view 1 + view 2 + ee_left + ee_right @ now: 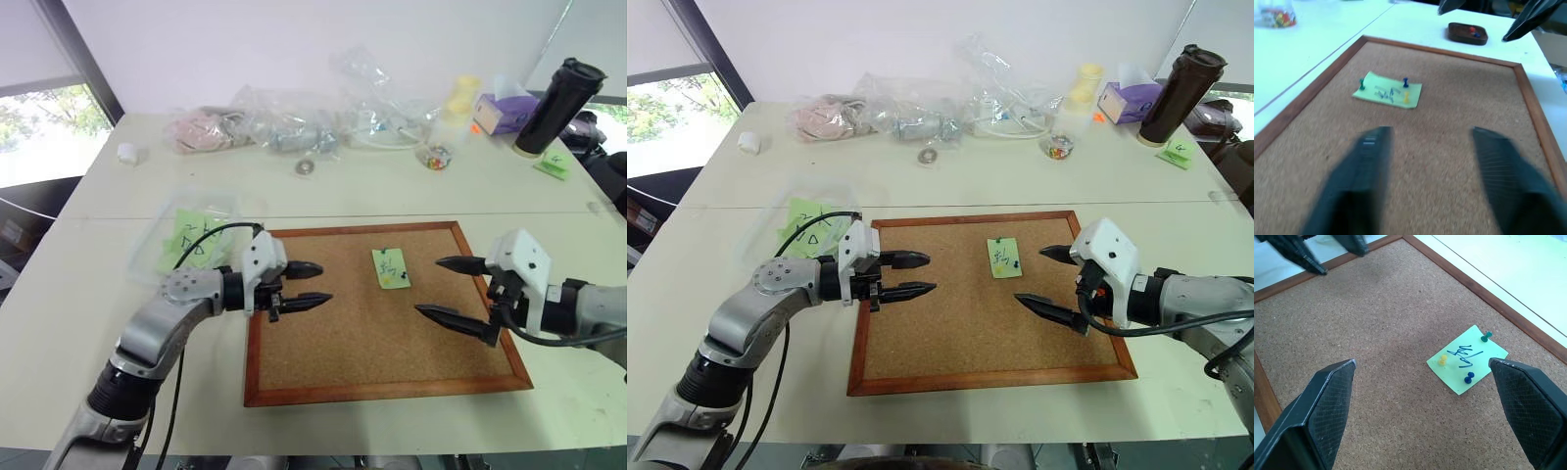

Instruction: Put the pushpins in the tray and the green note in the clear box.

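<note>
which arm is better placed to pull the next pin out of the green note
Right, probably. The right gripper hangs wide open just beside the green note, which three pushpins hold to the cork board. The left gripper sits farther off, near the opposite edge, fingers narrower.

Each arm is silver-grey metal with black ribbed joints, ending in a white blocky housing. The left hand (312, 285) and right hand (453, 288) carry tapered black fingers with cross-hatched pads. Black cables loop along the forearms

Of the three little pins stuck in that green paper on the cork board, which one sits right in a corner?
The yellow pin. It holds one corner of the green note. The green pin and blue pin sit along the note's edges, either side of the handwriting.
</note>
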Action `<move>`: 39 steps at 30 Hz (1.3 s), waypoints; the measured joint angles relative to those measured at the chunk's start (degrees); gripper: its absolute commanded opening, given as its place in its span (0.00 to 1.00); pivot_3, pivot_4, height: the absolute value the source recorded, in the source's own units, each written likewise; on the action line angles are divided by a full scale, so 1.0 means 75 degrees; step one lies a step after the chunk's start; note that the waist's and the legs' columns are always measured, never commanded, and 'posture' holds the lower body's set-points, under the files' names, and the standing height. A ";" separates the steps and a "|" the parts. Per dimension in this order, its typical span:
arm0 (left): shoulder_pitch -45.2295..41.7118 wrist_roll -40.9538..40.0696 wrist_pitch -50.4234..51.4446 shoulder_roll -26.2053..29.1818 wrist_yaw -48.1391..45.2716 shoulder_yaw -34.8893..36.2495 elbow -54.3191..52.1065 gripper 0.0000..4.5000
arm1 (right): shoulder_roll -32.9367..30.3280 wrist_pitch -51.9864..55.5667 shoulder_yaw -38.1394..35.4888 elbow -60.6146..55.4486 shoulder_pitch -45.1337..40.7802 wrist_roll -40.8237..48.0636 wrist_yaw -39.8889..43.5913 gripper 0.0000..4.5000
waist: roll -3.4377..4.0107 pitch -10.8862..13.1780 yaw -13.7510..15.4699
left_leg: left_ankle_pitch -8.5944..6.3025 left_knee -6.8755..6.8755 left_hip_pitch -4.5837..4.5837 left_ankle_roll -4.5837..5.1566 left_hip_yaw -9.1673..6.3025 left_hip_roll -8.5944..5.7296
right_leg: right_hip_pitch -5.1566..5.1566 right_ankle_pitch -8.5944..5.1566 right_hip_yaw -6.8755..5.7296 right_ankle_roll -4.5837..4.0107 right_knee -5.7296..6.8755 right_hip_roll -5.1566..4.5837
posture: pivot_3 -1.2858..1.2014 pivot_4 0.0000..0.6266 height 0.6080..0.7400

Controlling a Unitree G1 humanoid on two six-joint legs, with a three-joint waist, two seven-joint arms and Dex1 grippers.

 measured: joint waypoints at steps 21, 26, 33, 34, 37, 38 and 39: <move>0.0346 0.1336 -0.1783 -0.0340 -0.0366 -0.0771 0.2001 0.01 | 0.1179 -0.0931 0.2622 0.2032 -0.2259 -0.1922 -0.0662 1.00 | -0.0001 -0.0005 -0.0007 | 0.0000 0.0002 0.0004 0.0000 0.0001 -0.0001 | -0.0001 0.0000 -0.0001 0.0000 0.0003 0.0000 | 0.52 0.24 0.93; 0.0404 0.1395 -0.2114 -0.0419 -0.0361 -0.0750 0.2186 0.01 | 0.1867 -0.0996 0.3374 0.3087 -0.3059 -0.2673 -0.0955 1.00 | 0.0001 -0.0010 -0.0011 | 0.0000 0.0007 0.0005 0.0000 0.0002 -0.0006 | 0.0003 0.0000 0.0000 0.0000 0.0007 0.0000 | 0.52 0.24 0.93; 0.0452 0.1504 -0.2250 -0.0443 -0.0339 -0.0731 0.2186 0.01 | 0.2354 -0.1042 0.3740 0.4160 -0.3670 -0.3378 -0.1131 1.00 | 0.0004 -0.0013 -0.0017 | 0.0001 0.0010 0.0006 0.0000 0.0000 -0.0009 | 0.0002 0.0000 -0.0001 0.0000 0.0013 0.0002 | 0.52 0.24 0.93; 0.0463 0.1506 -0.2257 -0.0449 -0.0329 -0.0732 0.2179 0.01 | 0.2379 -0.1079 0.3799 0.4288 -0.3711 -0.3455 -0.1146 1.00 | 0.0005 -0.0014 -0.0011 | 0.0001 0.0010 0.0007 0.0000 -0.0001 -0.0008 | 0.0002 0.0000 -0.0001 0.0000 0.0014 0.0002 | 0.52 0.24 0.93; 0.0493 0.1507 -0.2280 -0.0451 -0.0311 -0.0726 0.2164 0.01 | 0.2424 -0.1205 0.3924 0.4571 -0.3722 -0.3688 -0.1105 1.00 | 0.0006 -0.0014 -0.0016 | 0.0000 0.0009 0.0006 0.0000 0.0000 -0.0009 | 0.0001 0.0000 0.0000 0.0000 0.0014 0.0001 | 0.52 0.24 0.93; 0.0505 0.1509 -0.2281 -0.0451 -0.0298 -0.0722 0.2156 0.01 | 0.2439 -0.1225 0.3922 0.4615 -0.3723 -0.3725 -0.1105 1.00 | 0.0006 -0.0014 -0.0019 | 0.0001 0.0010 0.0006 0.0000 0.0000 -0.0009 | 0.0001 0.0000 0.0000 0.0000 0.0014 0.0001 | 0.52 0.24 0.93; 0.0525 0.1511 -0.2281 -0.0451 -0.0276 -0.0721 0.2140 0.00 | 0.2464 -0.1256 0.3920 0.4671 -0.3724 -0.3760 -0.1106 0.94 | 0.0006 -0.0014 -0.0020 | 0.0001 0.0009 0.0007 0.0000 0.0000 -0.0009 | 0.0001 0.0000 0.0000 0.0000 0.0014 0.0002 | 0.52 0.24 0.93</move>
